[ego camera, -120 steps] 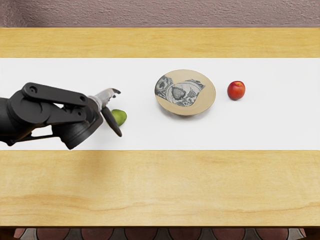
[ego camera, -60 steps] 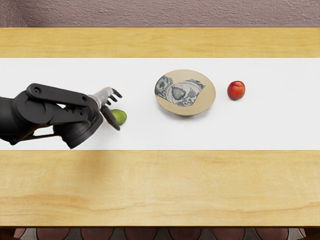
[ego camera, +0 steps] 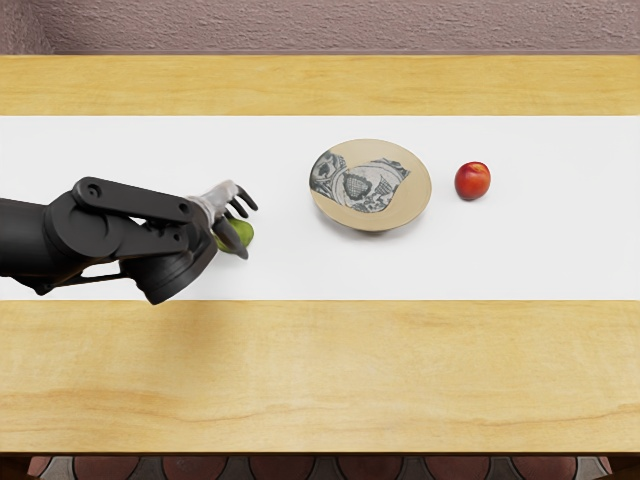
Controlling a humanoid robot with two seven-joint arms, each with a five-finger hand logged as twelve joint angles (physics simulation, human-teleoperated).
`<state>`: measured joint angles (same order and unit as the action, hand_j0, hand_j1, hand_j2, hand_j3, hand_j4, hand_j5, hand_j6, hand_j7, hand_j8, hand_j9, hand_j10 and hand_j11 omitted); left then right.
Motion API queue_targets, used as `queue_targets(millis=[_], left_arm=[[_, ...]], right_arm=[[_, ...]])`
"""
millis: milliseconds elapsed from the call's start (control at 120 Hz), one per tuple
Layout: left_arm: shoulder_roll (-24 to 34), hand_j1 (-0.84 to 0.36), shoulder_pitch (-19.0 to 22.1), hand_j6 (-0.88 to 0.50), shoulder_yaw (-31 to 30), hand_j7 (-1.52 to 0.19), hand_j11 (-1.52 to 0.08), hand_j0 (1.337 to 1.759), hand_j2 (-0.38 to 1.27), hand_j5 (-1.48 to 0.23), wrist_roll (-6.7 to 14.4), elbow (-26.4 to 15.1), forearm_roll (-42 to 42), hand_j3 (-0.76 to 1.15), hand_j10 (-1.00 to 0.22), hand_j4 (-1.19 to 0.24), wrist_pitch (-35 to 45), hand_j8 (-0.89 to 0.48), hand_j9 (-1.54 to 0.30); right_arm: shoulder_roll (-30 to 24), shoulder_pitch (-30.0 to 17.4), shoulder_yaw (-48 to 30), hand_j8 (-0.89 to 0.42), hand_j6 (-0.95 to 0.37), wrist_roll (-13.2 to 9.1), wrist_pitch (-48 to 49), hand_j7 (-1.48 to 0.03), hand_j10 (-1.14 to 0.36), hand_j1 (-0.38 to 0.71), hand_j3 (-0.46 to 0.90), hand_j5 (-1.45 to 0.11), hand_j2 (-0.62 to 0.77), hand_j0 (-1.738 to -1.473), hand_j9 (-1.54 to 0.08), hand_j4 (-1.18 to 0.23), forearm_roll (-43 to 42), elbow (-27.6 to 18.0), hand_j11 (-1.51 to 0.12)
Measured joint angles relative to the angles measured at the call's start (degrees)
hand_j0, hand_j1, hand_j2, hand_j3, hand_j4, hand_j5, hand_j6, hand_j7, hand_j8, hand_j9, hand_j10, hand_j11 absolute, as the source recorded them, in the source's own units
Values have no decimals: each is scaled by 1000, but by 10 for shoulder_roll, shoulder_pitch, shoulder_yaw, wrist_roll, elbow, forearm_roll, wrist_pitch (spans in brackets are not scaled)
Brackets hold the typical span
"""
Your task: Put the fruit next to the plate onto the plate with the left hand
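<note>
The wooden tabletop (ego camera: 320,370) runs the full width of the view, with a white runner (ego camera: 520,250) laid along its middle. The black left arm (ego camera: 100,235) comes in from the left edge and lies low over the runner. The plate (ego camera: 415,190), patterned on its left half, sits near the runner's middle, well apart from the arm. The left hand (ego camera: 225,215) is at the arm's end, its fingers (ego camera: 240,200) curled over the top of the green fruit (ego camera: 243,233) and the thumb crossing its front. It is still open around the fruit, not yet closed on it. A red fruit (ego camera: 472,181) lies just to the right of the plate, untouched. The green fruit is the smallest thing here. It rests on the runner to the left of the plate with open cloth between them, and sits inside the hand's curl with only its right side showing. It looks light, firm and smooth-skinned, so it is likely to roll or slip out of a loose hold. A wrap round its widest part, fingers over the top and thumb opposite, seems the safest grip, with only modest squeeze to avoid bruising it.
</note>
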<state>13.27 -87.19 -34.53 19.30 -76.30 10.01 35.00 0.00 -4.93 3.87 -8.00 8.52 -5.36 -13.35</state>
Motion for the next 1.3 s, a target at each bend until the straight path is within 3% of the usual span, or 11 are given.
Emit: queue_targets(millis=[150,300,417,733,1050,1300], left_arm=[[0,-238,0,-489,-1,-635,-636,1658,95,-635,1,0,0,0,-489,-489,0,-488,-636],[2,-267,0,-468,-2,-710,-706,1657,128,-712,2,0,0,0,-534,-530,-1,-449,-705],[3,-269,3,-443,-2,-775,-775,1654,108,-775,4,0,3,0,-487,-569,-2,-429,-772],[9,-272,-10,-390,-1,-900,-909,1653,212,-925,6,-9,-3,0,-499,-656,-2,-386,-903],[8,-300,-27,-375,22,-947,-949,1654,339,-988,5,-10,-8,0,-476,-682,-2,-356,-958],[9,-317,-31,-374,55,-951,-947,1655,350,-999,5,-10,-9,0,-461,-677,-2,-349,-967]], right_arm=[[0,0,0,-16,-16,0,0,-22,-17,-329,0,-22,-4,-1658,-22,-17,0,0,-22],[0,0,0,-16,-16,0,0,-22,-17,-329,0,-22,-4,-1658,-22,-17,0,0,-22],[0,0,0,-17,-16,0,0,-22,-17,-329,0,-22,-4,-1658,-22,-17,0,0,-22],[0,0,0,-17,-16,0,0,-22,-17,-329,0,-22,-4,-1658,-22,-17,0,0,-22],[0,0,0,-16,-16,0,0,-22,-17,-329,0,-22,-4,-1658,-22,-17,0,0,-22],[0,0,0,-16,-16,0,0,-22,-16,-329,0,-22,-4,-1658,-22,-17,0,0,-22]])
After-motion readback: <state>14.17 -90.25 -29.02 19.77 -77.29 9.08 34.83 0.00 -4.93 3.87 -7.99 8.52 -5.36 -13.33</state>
